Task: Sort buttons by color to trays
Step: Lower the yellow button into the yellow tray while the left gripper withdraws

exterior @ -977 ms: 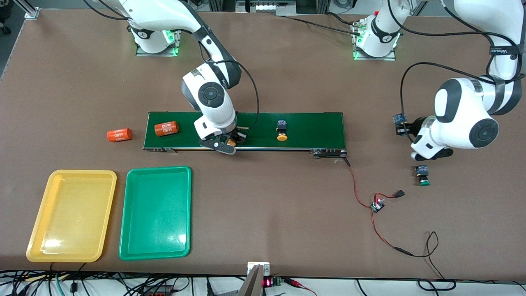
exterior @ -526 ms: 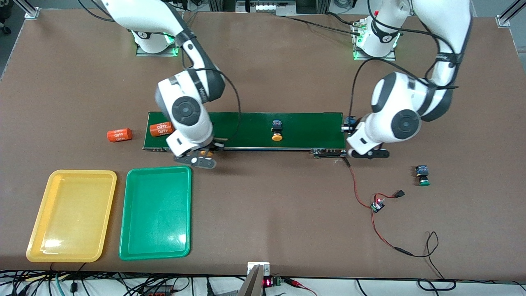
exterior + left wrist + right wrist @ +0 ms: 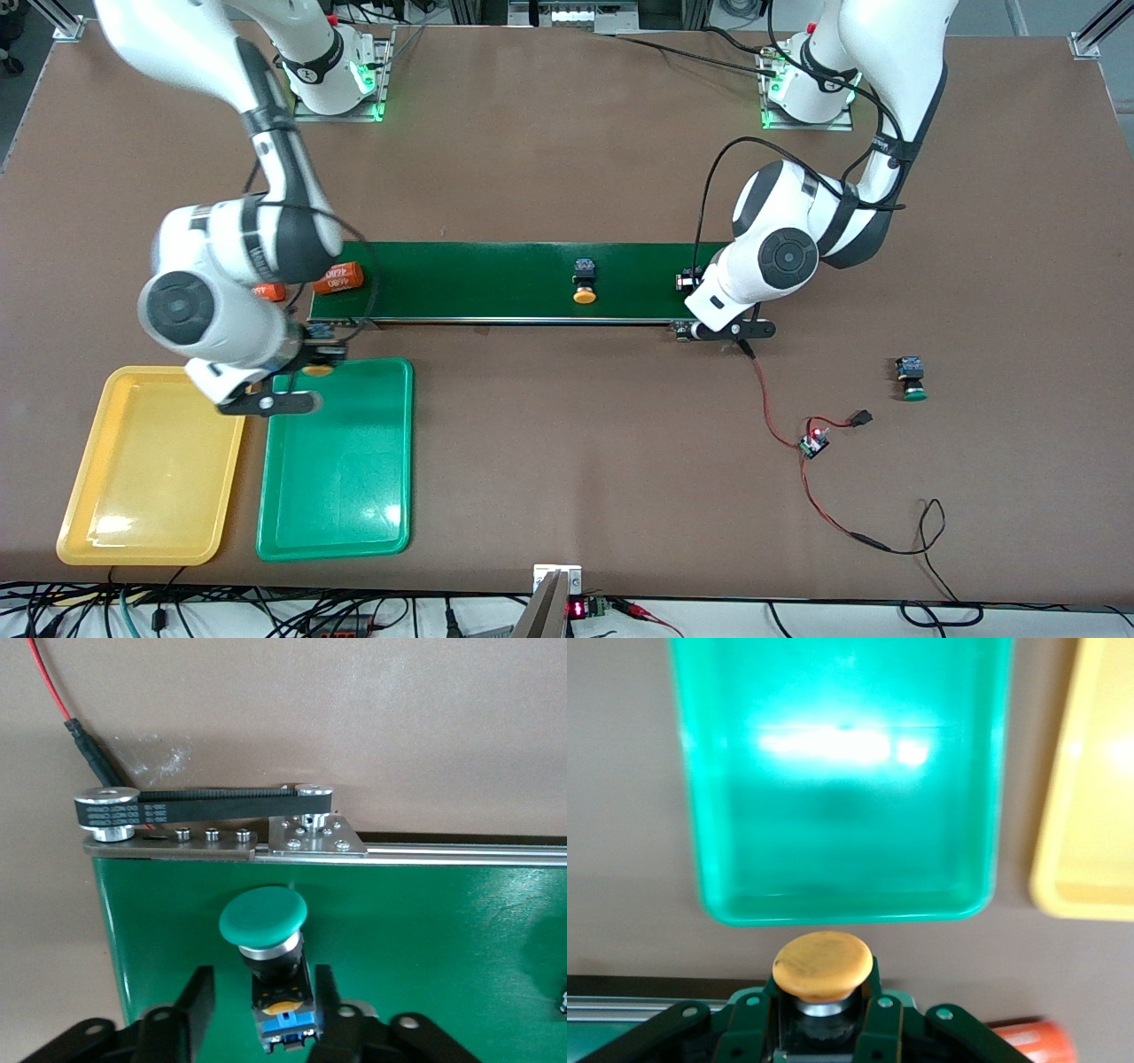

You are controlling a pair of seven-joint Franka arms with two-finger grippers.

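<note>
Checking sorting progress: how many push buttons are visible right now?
4. A yellow button in the right gripper by the green tray; another mid-belt; a green button between the left gripper's fingers; another on the table.

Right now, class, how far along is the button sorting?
Done: nothing; neither yellow tray nor green tray holds a button. In hand: right pincer holds a yellow button near the trays; left pincer straddles a green button on the belt. Left: all four.

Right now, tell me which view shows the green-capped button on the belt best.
The left wrist view: the green-capped button lies on the conveyor belt between the left gripper fingers. The front view hides it under that arm; the right wrist view misses it.
</note>
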